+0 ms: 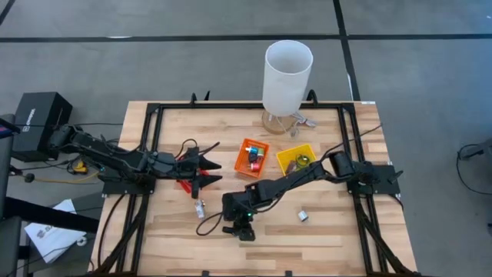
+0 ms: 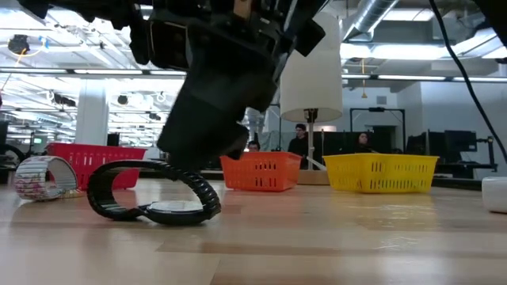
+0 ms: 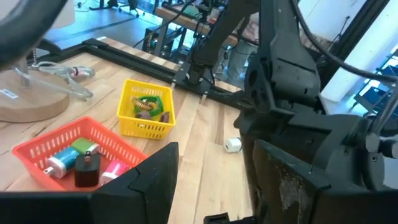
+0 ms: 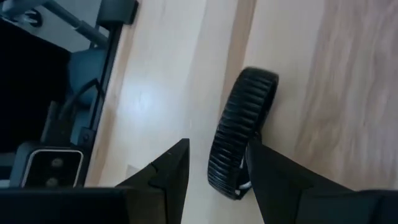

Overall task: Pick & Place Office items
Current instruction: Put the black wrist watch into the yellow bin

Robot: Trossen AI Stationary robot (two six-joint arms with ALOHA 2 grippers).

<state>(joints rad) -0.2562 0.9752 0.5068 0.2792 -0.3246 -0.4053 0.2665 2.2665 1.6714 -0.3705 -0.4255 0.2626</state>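
A black ribbed band lies curled on the wood near the table's near edge, resting on its loops. My right gripper is open and points down over it, with the band's end between its two fingers. My left gripper is open and holds nothing. It hovers left of the table's middle, facing the bins. Small coloured bits lie in the orange bin. Ring-like pieces lie in the yellow bin. My right gripper comes at the band from above, a finger on each side of the band's end. One finger stands right beside the band. Whether it touches, I cannot tell. The band lies curled on the table.
The orange bin and yellow bin sit mid-table, with a red bin under my left arm. A tall white cylinder stands at the far edge. A patterned wristwatch band and a small white piece lie loose. People stand beyond the table.
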